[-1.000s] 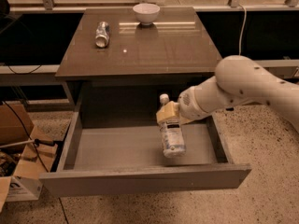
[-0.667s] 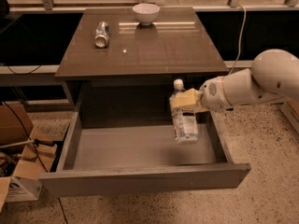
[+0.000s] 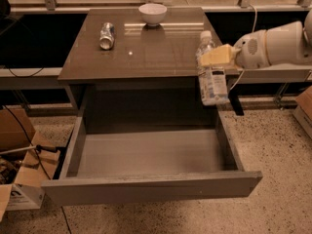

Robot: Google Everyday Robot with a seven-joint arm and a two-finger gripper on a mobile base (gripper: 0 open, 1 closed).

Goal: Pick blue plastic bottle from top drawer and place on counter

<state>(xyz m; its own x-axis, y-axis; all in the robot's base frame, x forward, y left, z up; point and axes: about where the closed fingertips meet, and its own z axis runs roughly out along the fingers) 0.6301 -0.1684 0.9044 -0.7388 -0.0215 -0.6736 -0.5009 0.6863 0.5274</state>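
Two-finger gripper (image 3: 208, 56) with pale yellow fingers (image 3: 222, 55) at right of scene, on end of white rounded arm (image 3: 273, 45) coming in from right. Clamped on small clear pale-blue plastic bottle (image 3: 212, 84) with white cap and white-and-dark label, gripped just below the neck. Bottle upright, cap up, slightly tilted, in the air, above far right corner of drawer. Overlaps right edge of glossy dark brown-grey rectangular counter (image 3: 146, 57), lower half hanging below top's level. Contact with counter: cannot tell. Wide shallow grey-brown top drawer (image 3: 151, 191) pulled out toward near side, plain grey floor showing. On counter: crushed silver can (image 3: 107, 35) far left, white bowl (image 3: 152, 13) far centre, both well apart from bottle. Cardboard box (image 3: 19, 179) on speckled terrazzo floor (image 3: 278, 145), left of drawer.
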